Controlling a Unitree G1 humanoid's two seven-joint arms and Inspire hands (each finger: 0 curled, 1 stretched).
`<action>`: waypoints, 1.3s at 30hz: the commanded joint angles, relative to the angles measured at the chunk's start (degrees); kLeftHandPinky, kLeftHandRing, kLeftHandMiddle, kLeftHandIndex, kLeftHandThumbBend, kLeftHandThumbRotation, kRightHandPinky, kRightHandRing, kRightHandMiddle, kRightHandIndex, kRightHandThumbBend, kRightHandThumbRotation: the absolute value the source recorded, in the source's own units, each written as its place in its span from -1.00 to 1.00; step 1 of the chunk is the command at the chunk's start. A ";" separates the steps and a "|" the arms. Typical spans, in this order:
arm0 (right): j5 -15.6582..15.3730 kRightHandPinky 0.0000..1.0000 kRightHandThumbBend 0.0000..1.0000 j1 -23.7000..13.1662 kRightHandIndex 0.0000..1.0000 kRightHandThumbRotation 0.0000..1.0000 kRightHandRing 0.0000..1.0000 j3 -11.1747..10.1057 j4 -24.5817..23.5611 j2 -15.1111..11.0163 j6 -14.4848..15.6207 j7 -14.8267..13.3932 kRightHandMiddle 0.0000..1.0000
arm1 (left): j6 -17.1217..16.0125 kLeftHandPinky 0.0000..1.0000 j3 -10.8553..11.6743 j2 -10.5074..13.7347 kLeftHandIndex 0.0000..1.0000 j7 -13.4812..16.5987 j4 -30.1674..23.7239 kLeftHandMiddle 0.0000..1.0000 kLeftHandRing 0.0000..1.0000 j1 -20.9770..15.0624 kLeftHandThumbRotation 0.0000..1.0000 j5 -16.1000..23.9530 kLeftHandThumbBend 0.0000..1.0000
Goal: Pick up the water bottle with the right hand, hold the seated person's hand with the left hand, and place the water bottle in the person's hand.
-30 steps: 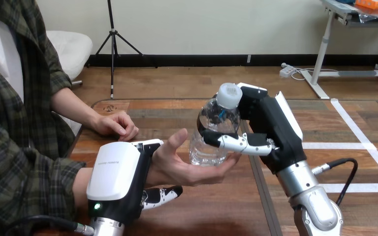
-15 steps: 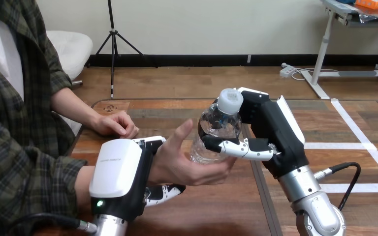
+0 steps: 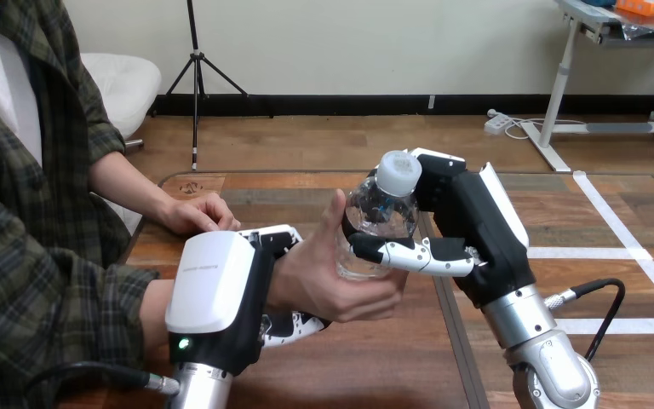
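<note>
In the middle of the frame, your right hand (image 3: pixel 468 230) has its fingers curled round the water bottle (image 3: pixel 381 217), above the table (image 3: pixel 375 366). The person's hand (image 3: pixel 332 285) grips the bottle's lower part. At lower left, your left hand (image 3: pixel 221 290) clasps the person's wrist (image 3: pixel 281 277).

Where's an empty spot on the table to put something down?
The table is bare along its near edge, below the person's near hand, and right of the right hand, across the white tape lines. The middle is crowded: the left hand, the person's near hand, the water bottle and the right hand meet there.
</note>
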 commanded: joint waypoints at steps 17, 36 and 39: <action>1.41 -0.35 0.43 -0.86 -0.09 -1.00 -0.27 -0.06 -5.67 -0.88 0.76 0.14 -0.13 | -2.99 -0.49 -3.15 -4.32 -0.24 0.22 -1.43 -0.30 -0.39 -5.28 -1.00 -0.22 0.82; 1.43 -0.32 0.43 -0.87 -0.09 -1.00 -0.25 0.11 -5.68 -0.64 0.62 0.04 -0.13 | -2.62 -0.49 -3.10 -3.84 -0.25 -0.30 -1.99 -0.30 -0.39 -4.85 -1.00 -0.12 0.83; 1.40 -0.32 0.43 -1.01 -0.09 -1.00 -0.25 0.12 -5.41 -0.62 0.37 0.06 -0.13 | -2.63 -0.49 -3.05 -3.77 -0.25 -0.36 -2.03 -0.30 -0.39 -4.80 -1.00 -0.15 0.83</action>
